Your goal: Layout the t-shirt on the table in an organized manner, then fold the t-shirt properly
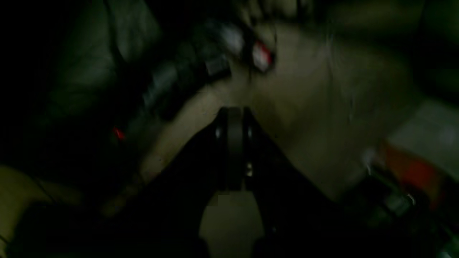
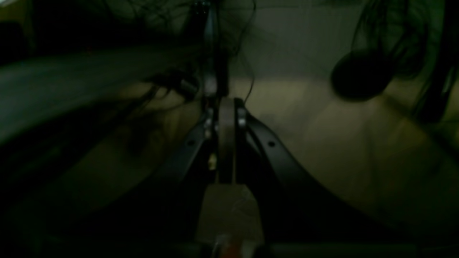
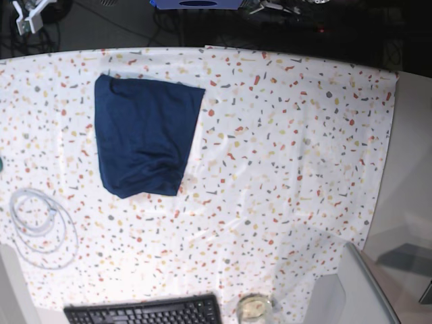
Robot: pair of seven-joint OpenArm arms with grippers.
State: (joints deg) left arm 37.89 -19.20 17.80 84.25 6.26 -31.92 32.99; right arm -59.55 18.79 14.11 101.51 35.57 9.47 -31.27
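The dark navy t-shirt (image 3: 144,133) lies folded into a compact, roughly rectangular block on the upper left part of the speckled table (image 3: 290,148). Its lower edge bulges slightly and its top edge is straight. Neither arm appears in the base view. The left wrist view is dim and blurred; there my left gripper (image 1: 233,111) has its two dark fingers pressed together with nothing between them. In the equally dark right wrist view, my right gripper (image 2: 227,104) is also shut and empty. No part of the t-shirt shows in either wrist view.
A coiled white cable (image 3: 40,226) lies at the table's left edge. A black keyboard (image 3: 145,312) and a small glass jar (image 3: 253,308) sit at the front edge. Bare grey surface (image 3: 412,169) borders the cloth on the right. Dark cables and gear line the far side.
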